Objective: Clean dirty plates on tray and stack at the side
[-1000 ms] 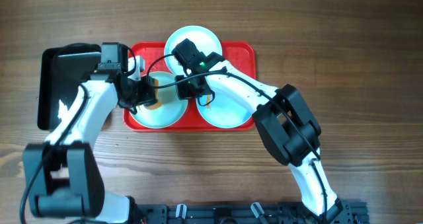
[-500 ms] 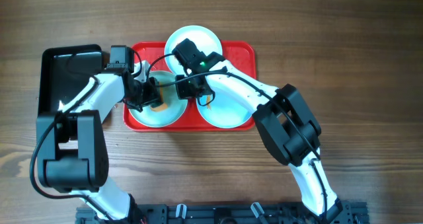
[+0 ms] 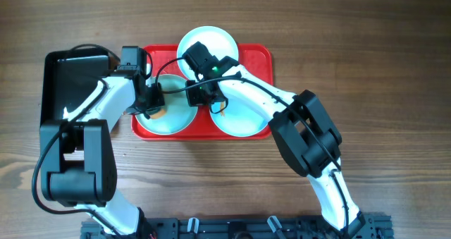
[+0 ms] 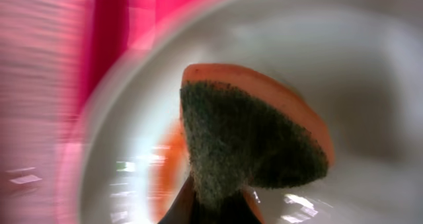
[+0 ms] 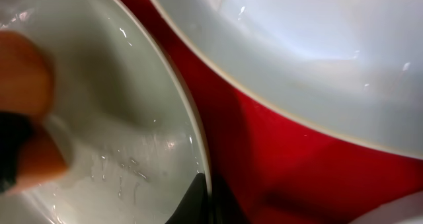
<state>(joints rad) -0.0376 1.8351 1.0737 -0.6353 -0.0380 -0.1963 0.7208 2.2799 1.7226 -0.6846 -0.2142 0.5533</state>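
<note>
Three pale plates lie on the red tray (image 3: 257, 59): one at the back (image 3: 215, 41), one at the front right (image 3: 243, 119), one at the front left (image 3: 176, 119). My left gripper (image 3: 152, 101) is shut on an orange sponge (image 3: 159, 113) with a green scouring face (image 4: 244, 138), pressed onto the front-left plate (image 4: 370, 72). An orange smear (image 4: 173, 164) shows beside the sponge. My right gripper (image 3: 199, 96) is shut on that plate's right rim (image 5: 198, 145), one finger inside and one outside. The plate's surface (image 5: 125, 151) looks wet.
A glossy black tray (image 3: 63, 84) sits on the wooden table just left of the red tray. The back plate (image 5: 297, 45) lies close beside the pinched rim, with a strip of red tray (image 5: 284, 158) between them. Both arms cross over the tray.
The left gripper has slid the sponge across the front-left plate, towards its left side. The right gripper has stayed on the rim.
</note>
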